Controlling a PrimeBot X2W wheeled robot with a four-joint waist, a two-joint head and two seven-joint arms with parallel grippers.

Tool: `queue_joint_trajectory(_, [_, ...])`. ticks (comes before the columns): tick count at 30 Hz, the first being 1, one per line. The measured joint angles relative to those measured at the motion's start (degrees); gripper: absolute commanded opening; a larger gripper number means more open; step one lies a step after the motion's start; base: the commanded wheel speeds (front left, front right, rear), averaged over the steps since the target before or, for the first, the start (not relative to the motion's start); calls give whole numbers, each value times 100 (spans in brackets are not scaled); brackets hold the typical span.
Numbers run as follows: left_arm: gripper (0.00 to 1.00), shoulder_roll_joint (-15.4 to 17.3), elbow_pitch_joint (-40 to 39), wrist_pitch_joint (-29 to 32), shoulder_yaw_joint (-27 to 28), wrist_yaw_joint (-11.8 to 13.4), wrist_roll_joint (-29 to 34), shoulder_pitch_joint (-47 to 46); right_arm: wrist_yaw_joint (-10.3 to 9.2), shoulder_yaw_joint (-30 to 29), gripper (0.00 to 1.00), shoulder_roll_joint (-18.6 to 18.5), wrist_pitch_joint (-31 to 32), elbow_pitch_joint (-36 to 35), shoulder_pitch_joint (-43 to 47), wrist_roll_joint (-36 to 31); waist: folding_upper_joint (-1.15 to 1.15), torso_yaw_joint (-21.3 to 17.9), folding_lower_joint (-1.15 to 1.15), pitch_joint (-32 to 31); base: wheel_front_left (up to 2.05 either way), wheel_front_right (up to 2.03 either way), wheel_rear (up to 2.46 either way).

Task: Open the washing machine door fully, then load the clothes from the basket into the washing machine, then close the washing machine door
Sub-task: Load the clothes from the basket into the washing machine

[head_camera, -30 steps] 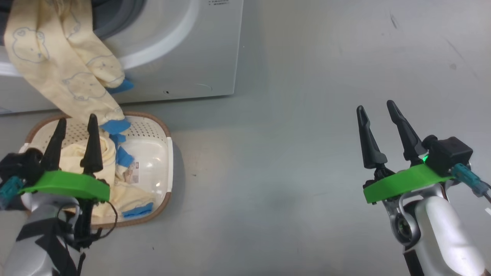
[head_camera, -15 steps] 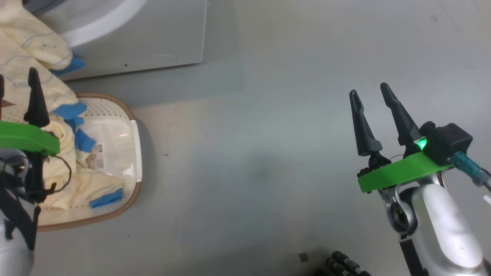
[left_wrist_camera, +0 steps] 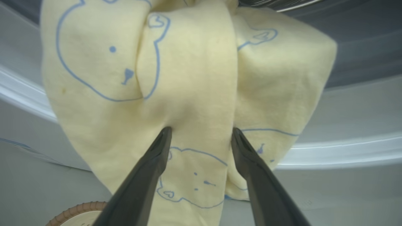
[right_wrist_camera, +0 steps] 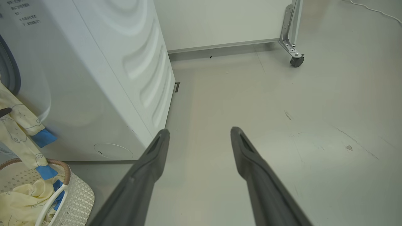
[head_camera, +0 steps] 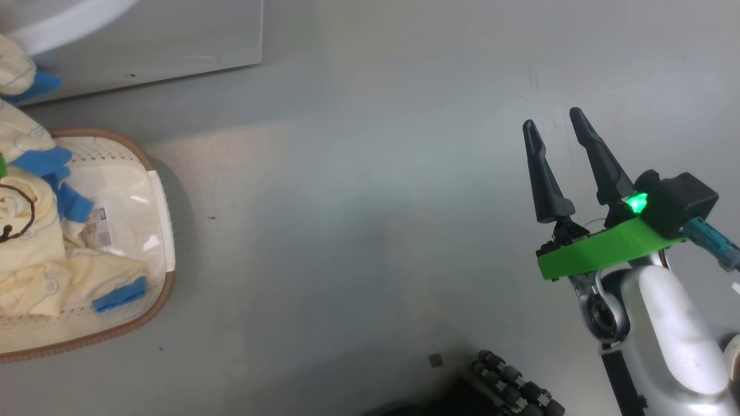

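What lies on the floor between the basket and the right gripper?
Nothing but bare grey floor with a few tiny dark specks. The head view shows this stretch running from the basket to the right gripper.

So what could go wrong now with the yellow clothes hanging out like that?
1. The clothes hang half out of the washing machine, down into the basket. Their own weight might pull the rest back out.
2. The left gripper is open around a fold, gripping nothing. If it closes on too little cloth, the cloth could slip free.
3. Shutting the door now would probably pinch the dangling cloth.
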Motion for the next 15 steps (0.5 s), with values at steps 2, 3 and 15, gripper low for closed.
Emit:
queue_joint_trajectory(2, [100,21,149,0,29,-1,-35,-119,0,25,100,1,0,-11,-12,18,0,-38,0,53,0,0,0])
queue_joint_trajectory(3, [100,33,223,0,37,-1,-48,-176,0,37,100,1,0,-15,-24,26,0,-56,0,76,0,0,0])
queue_joint_trajectory(15, [100,169,844,0,52,-34,-107,-703,0,144,100,1,0,-59,-136,201,0,-207,0,304,0,0,0])
